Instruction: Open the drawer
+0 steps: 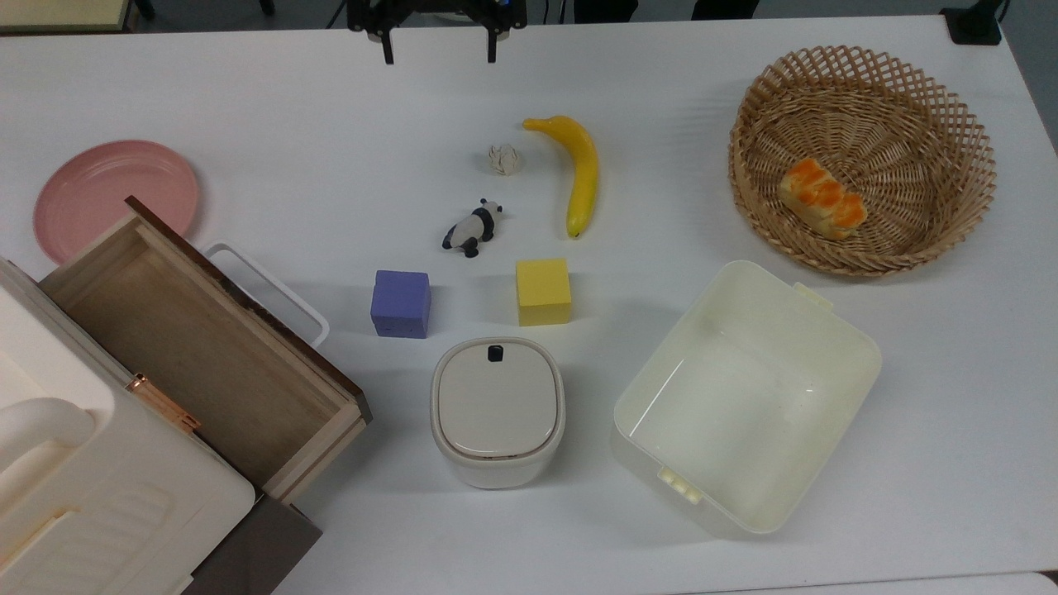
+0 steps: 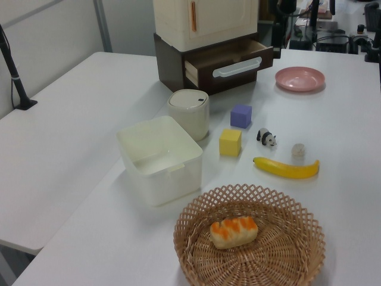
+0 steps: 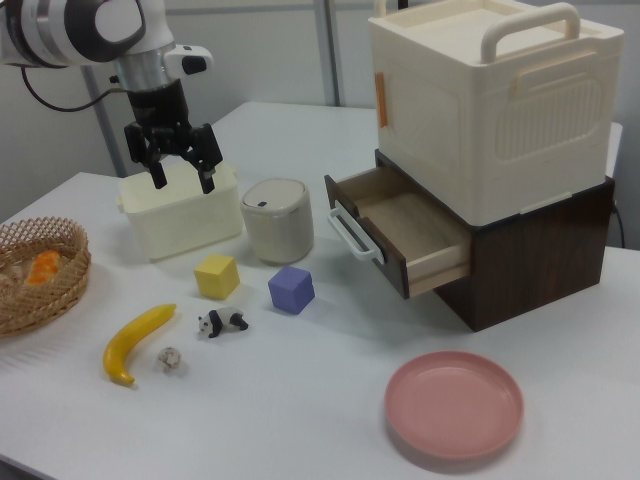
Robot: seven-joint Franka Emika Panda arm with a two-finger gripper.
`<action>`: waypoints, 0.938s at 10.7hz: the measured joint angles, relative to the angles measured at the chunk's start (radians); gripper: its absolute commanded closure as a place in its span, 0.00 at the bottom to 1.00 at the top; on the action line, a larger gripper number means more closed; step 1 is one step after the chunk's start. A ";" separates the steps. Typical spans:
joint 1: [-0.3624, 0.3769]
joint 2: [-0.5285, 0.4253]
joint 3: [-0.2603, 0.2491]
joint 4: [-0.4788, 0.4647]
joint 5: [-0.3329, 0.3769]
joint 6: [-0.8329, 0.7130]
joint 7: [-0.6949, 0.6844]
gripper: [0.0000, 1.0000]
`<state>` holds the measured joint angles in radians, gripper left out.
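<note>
We see the drawer (image 1: pixel 198 347) pulled well out of the dark brown base of the cabinet (image 3: pixel 500 120), its light-wood inside bare and its white loop handle (image 1: pixel 269 289) pointing toward the middle of the counter (image 1: pixel 331 165); it sits at the top view's lower left, and in the right view it juts out to the right view's left under the cream upper box. The tool (image 3: pixel 181 172) hangs high above the counter with its two fingers (image 3: pixel 158 175) spread apart and nothing between them; in the top view its fingertips show at the upper edge, well apart from the drawer. In the right view we see the tool in front of the cream tub (image 3: pixel 180 215), up in the air. On the counter, a pink plate (image 1: pixel 114 194) lies just beside the drawer's far corner in the top view. A purple block (image 1: pixel 401 303) and a yellow block (image 1: pixel 543 291) stand near each other, with a small lidded white bin (image 1: pixel 498 411) just below them in the top view. A toy panda (image 1: pixel 473 228), a small crumpled white object (image 1: pixel 505 159) and a banana (image 1: pixel 579 172) lie near the middle. A wicker basket (image 1: pixel 950 107) at the top view's right holds a piece of bread (image 1: pixel 822 197).
</note>
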<state>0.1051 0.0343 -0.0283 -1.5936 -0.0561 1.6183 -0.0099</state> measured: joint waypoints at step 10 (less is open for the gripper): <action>0.000 -0.014 -0.008 0.013 0.000 -0.035 -0.009 0.00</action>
<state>0.1050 0.0202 -0.0362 -1.5810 -0.0562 1.5834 -0.0188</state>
